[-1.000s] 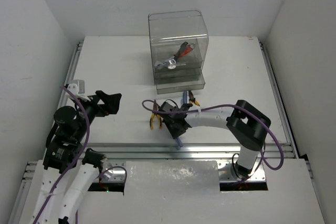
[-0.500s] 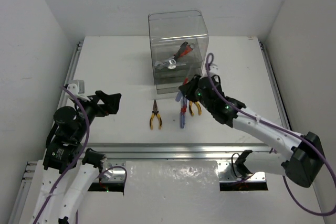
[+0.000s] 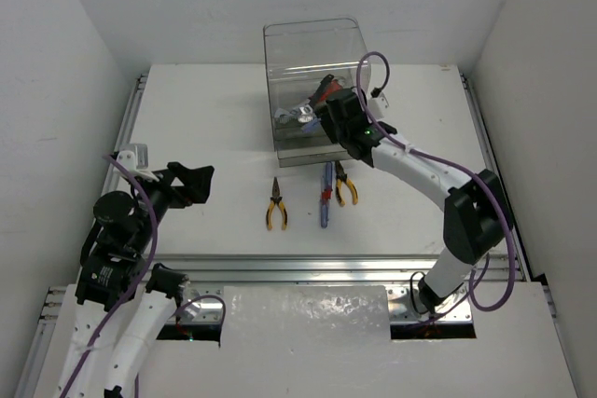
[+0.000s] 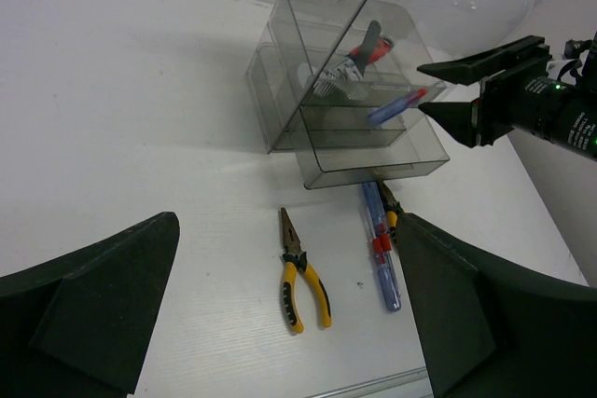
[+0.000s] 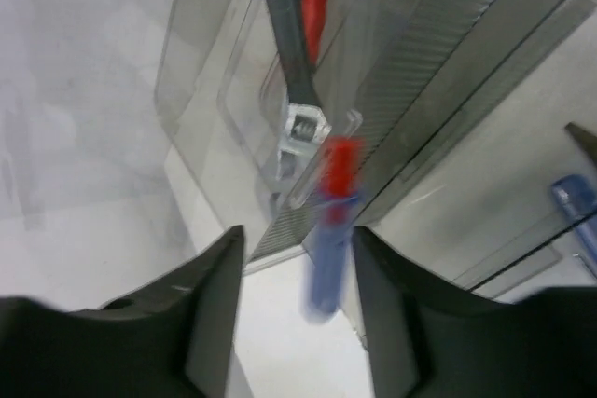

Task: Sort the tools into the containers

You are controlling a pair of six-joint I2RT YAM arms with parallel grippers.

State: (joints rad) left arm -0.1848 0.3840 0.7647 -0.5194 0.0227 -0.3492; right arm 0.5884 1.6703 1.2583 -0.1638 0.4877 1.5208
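Note:
The clear smoky container [image 3: 312,44] stands at the back centre and also shows in the left wrist view [image 4: 280,118]. A red-handled silver wrench [image 3: 300,113] lies in it. My right gripper [image 3: 324,115] is at its open front above the trays, jaws apart [image 5: 298,249]. A blurred red and blue screwdriver [image 5: 328,230] hangs loose between the fingers, just off their tips [image 4: 396,104]. Yellow-handled pliers [image 3: 276,209], more red and blue screwdrivers [image 3: 325,197] and second yellow pliers [image 3: 346,189] lie on the table. My left gripper [image 3: 191,184] is open and empty at the left.
The white table has raised rails along its left, right and near edges [image 3: 373,263]. White walls close in on three sides. The right arm [image 3: 420,170] spans from the near right to the container, above the second pliers.
My right gripper has swung from the tools at the table's front centre back to the container, carrying a screwdriver. Its jaws now stand apart and the screwdriver is loose. The left arm has not moved.

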